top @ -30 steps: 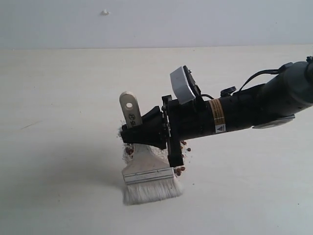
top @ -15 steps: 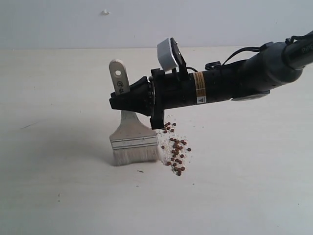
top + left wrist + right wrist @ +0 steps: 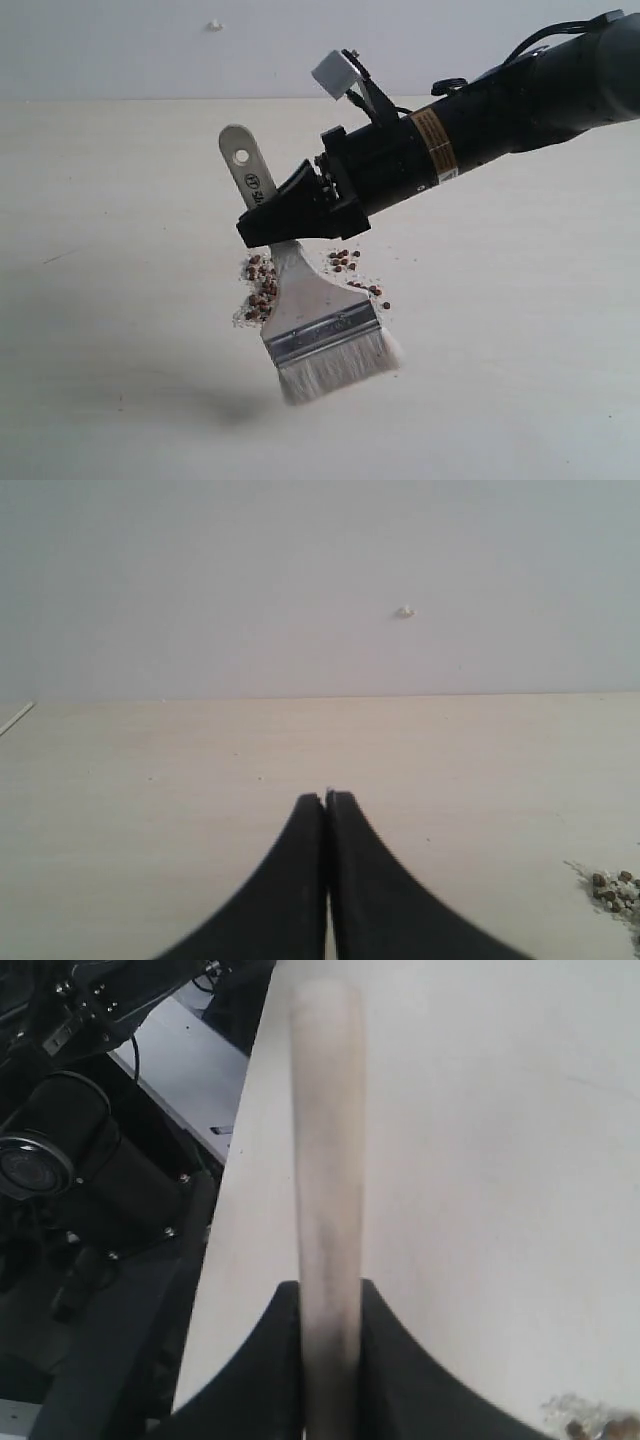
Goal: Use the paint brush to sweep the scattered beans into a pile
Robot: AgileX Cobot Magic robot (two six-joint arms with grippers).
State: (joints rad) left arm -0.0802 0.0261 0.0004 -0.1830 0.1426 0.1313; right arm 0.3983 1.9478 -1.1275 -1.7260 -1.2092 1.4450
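Note:
My right gripper (image 3: pixel 272 229) is shut on the pale wooden handle of the paint brush (image 3: pixel 325 333), just below the hole at its end. The brush hangs tilted, its off-white bristles (image 3: pixel 338 371) toward the table's front and seemingly just off the surface. The beans (image 3: pixel 259 292) lie with white grains in a patch left of the brush, and more beans (image 3: pixel 350 263) lie to its right; the middle of the pile is hidden behind it. In the right wrist view the handle (image 3: pixel 326 1160) runs between the fingers of the gripper (image 3: pixel 330 1295). My left gripper (image 3: pixel 326 798) is shut and empty.
The pale table (image 3: pixel 500 360) runs back to a plain wall with a small white speck (image 3: pixel 214 24). The right wrist view shows the table's edge (image 3: pixel 235 1190) with black camera gear (image 3: pixel 60 1150) beyond it. A few beans (image 3: pixel 612 888) lie off to one side of the left gripper.
The right arm has swung upward and tilted. The brush has gone from standing left of the beans to hanging slanted in front of them. The left gripper has stayed shut.

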